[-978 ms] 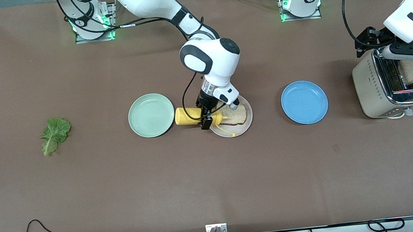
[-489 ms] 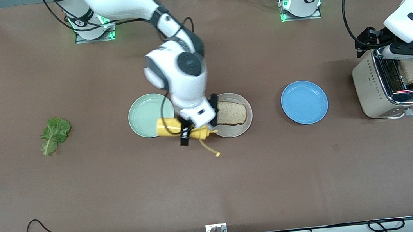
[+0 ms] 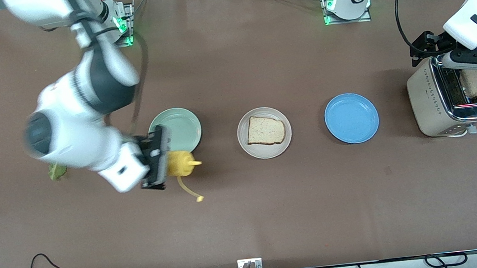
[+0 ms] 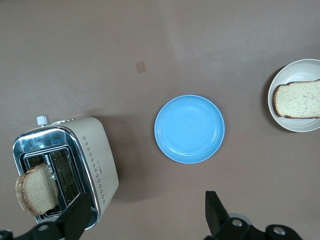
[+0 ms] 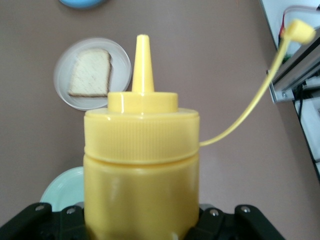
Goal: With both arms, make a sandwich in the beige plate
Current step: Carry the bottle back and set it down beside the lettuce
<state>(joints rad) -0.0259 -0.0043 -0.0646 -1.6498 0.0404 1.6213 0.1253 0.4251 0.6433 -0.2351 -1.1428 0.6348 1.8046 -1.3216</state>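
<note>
We see a brown surface (image 3: 274, 202) with two white robot arms based along its farthest edge from the front camera.

The right end effector (image 3: 157, 160) is pinching a yellow mustard squeeze bottle (image 3: 178, 164), held on its side in the air over the surface just beside the mint-green plate (image 3: 183, 127). The bottle's pointed nozzle aims toward the beige plate, and its open cap (image 3: 200, 198) dangles on a thin yellow strap. In the right wrist view the bottle (image 5: 141, 165) fills the middle of the picture, clamped at its body.

The beige plate (image 3: 245, 144) sits near the middle of the surface, between the mint-green plate and the blue plate (image 3: 351, 118). One slice of bread (image 3: 266, 130) lies flat on it, with nothing on top of it that we can make out. The left wrist view also shows this plate (image 4: 280, 117) and slice (image 4: 297, 99).

A green lettuce leaf (image 3: 56, 171) lies toward the right arm's end of the surface, mostly hidden under the right arm.

The left end effector (image 3: 472, 57) hangs over a beige toaster (image 3: 428, 101) at the left arm's end of the surface, its fingers (image 4: 75, 220) spread wide and holding nothing. A second slice of bread (image 3: 475, 82) stands up out of the toaster's slot; the left wrist view shows it (image 4: 36, 192) leaning at the slot's edge.
</note>
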